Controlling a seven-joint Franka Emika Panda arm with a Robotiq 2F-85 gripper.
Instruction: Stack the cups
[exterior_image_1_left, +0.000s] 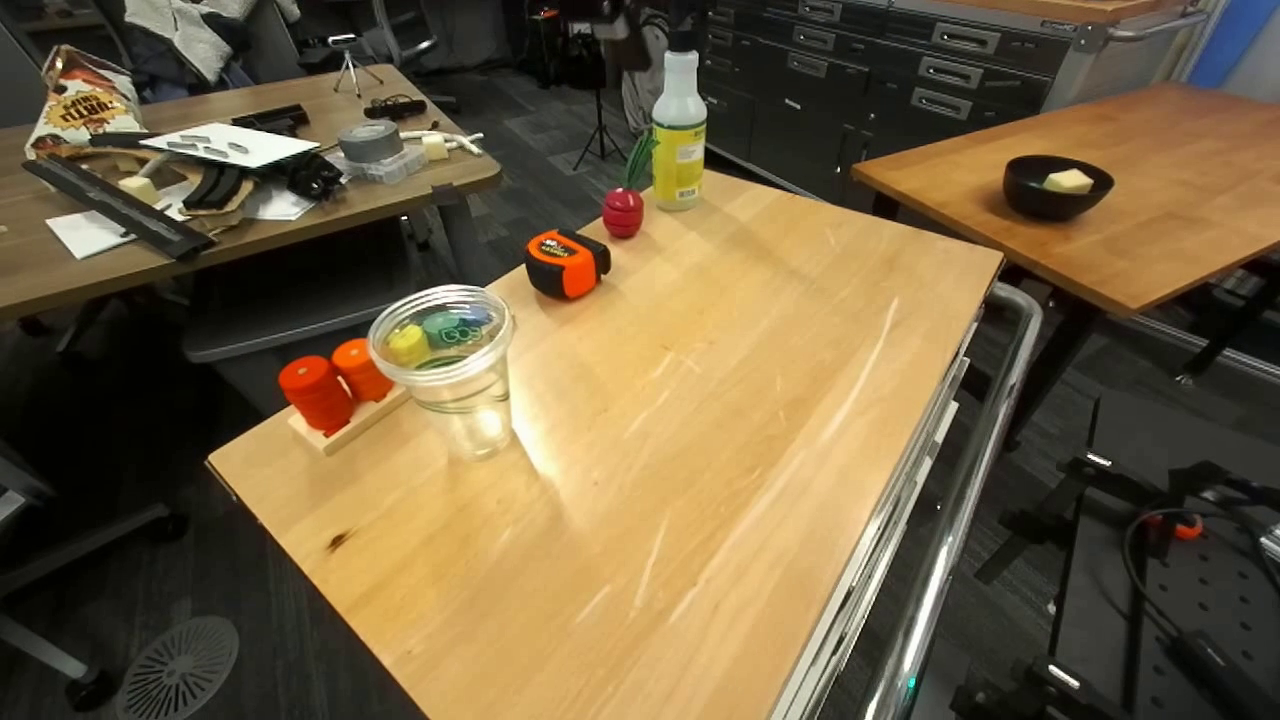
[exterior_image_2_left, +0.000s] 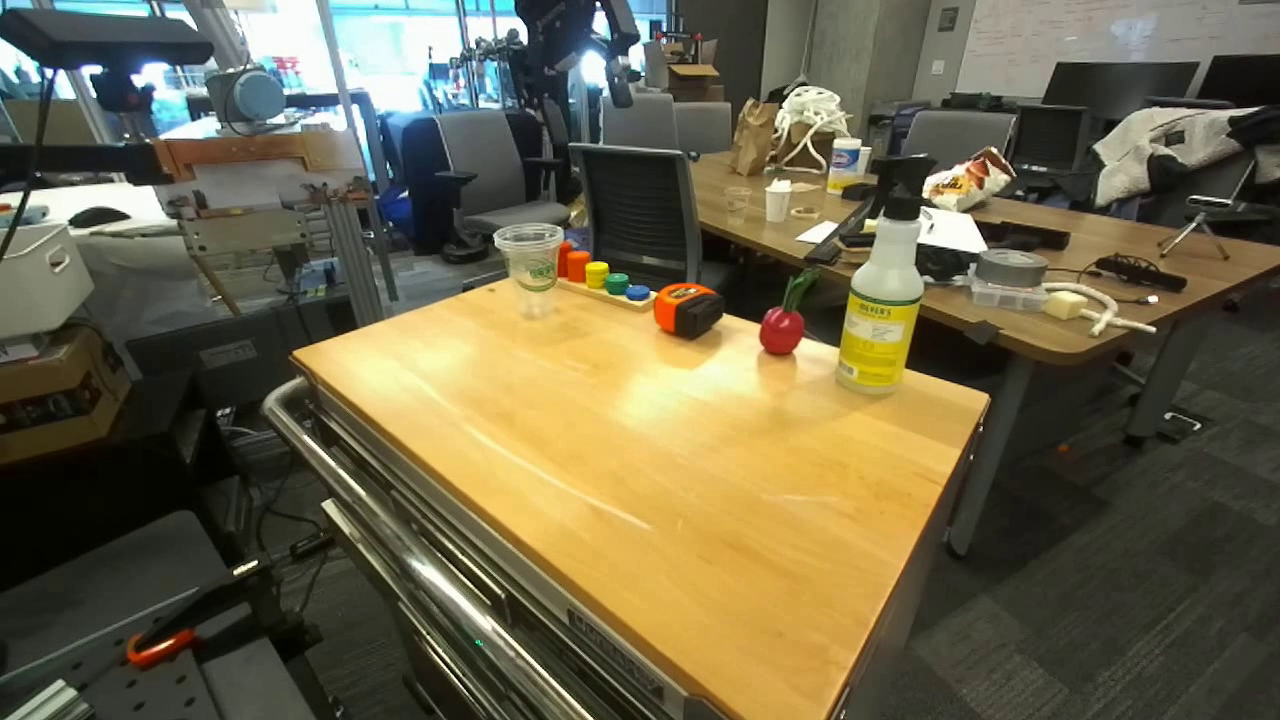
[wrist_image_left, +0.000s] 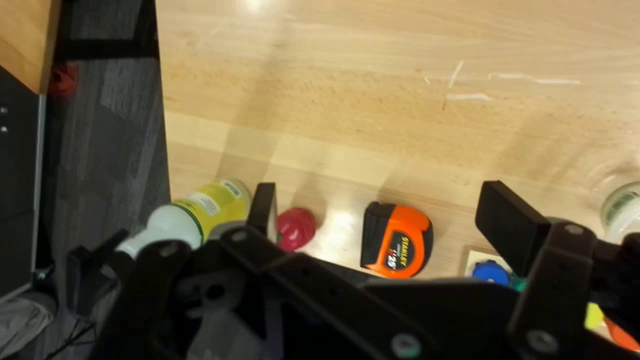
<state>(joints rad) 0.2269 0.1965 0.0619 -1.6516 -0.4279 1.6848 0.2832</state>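
Gripper (wrist_image_left: 386, 215): spread wide, holding nothing. Framed in wrist view: one tape measure (wrist_image_left: 398, 240), one red radish (wrist_image_left: 298, 227). Further out: one bottle (exterior_image_2_left: 880, 310), five disc stacks (exterior_image_2_left: 597, 275) on one wooden base (exterior_image_1_left: 368, 418), one clear cup (exterior_image_2_left: 535, 270) upright on worktop (exterior_image_2_left: 700, 440) near base; can't tell if single or nested.

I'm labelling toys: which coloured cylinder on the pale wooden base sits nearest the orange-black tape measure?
The blue cylinder, ending the row; the green, yellow, orange and red ones stand farther away.
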